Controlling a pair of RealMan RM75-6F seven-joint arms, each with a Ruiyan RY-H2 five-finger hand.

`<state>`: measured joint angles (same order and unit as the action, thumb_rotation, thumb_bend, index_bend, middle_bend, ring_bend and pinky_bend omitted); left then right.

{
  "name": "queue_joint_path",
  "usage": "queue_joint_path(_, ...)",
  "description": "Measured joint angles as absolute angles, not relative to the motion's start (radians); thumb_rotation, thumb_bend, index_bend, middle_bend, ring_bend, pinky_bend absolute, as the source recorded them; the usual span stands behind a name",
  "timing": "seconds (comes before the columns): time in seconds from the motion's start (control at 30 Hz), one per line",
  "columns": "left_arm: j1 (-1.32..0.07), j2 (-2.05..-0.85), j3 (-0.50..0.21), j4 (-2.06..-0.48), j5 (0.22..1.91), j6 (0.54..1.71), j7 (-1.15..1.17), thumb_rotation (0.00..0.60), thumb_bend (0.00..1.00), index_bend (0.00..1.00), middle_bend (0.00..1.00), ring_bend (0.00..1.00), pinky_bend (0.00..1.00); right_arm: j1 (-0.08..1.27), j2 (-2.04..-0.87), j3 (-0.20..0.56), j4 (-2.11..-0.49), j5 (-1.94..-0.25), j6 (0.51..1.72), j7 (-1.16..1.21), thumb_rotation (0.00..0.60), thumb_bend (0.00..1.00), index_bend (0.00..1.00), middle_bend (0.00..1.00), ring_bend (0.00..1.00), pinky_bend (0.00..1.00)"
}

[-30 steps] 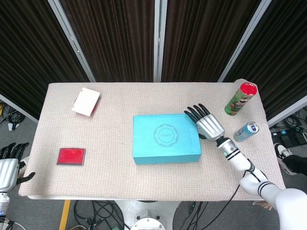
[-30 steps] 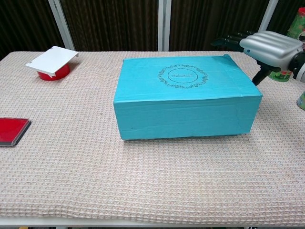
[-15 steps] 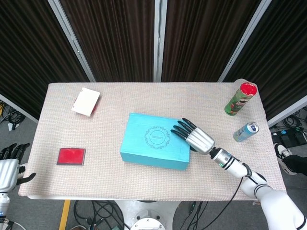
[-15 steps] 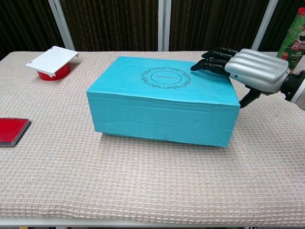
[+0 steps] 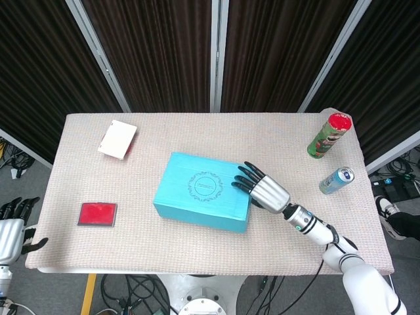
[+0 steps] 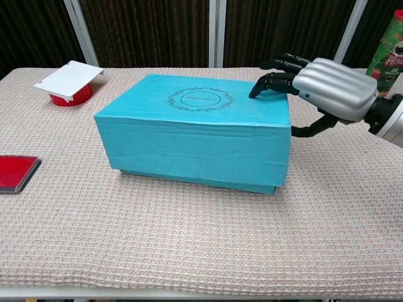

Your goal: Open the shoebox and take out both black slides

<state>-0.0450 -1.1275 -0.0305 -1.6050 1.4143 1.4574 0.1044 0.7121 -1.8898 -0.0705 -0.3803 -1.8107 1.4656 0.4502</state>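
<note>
Waffle-weave cloth on table (image 5: pixel 197 269), dark curtains (image 5: pixel 157 52) behind — shoebox (image 5: pixel 203 200) shut

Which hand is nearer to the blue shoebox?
Right. The right hand rests its fingertips on the shoebox lid; the left hand hangs beyond the table's edge.

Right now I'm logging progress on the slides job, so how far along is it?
Nothing looks done: the shoebox lies closed on the table, lid on, no slides visible. In hand: the right hand sits at the box's right end, its fingers resting on the lid's top edge. The left hand hangs off the table's left side. Left: lifting the lid and taking out both slides.
</note>
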Motion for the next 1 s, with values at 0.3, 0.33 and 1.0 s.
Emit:
queue_joint_path(0.3,-0.049,-1.127,-0.031,-1.606,1.418,1.454,0.102,0.6,0.06,0.15,0.17,0.09,0.14,0.707,-1.834,-0.008,-0.593,-1.696,1.378,0.683,0.6,0.63,0.45,0.38,0.09,0.0)
queue_joint_path(0.33,-0.049,-1.127,-0.031,-1.606,1.418,1.454,0.102,0.6,0.06,0.15,0.17,0.09,0.14,0.707,-1.823,0.001,-0.628,-1.681,1.363,0.704,0.6,0.63,0.45,0.39,0.09,0.0)
queue_joint_path(1.0,-0.041,-1.117,-0.025,-1.606,1.428,1.462,0.08,0.6,0.06,0.15,0.17,0.09,0.14,0.747,-1.543,0.368,-1.311,-1.057,0.751,1.188,0.6,0.35,0.03,0.09,0.0,0.0)
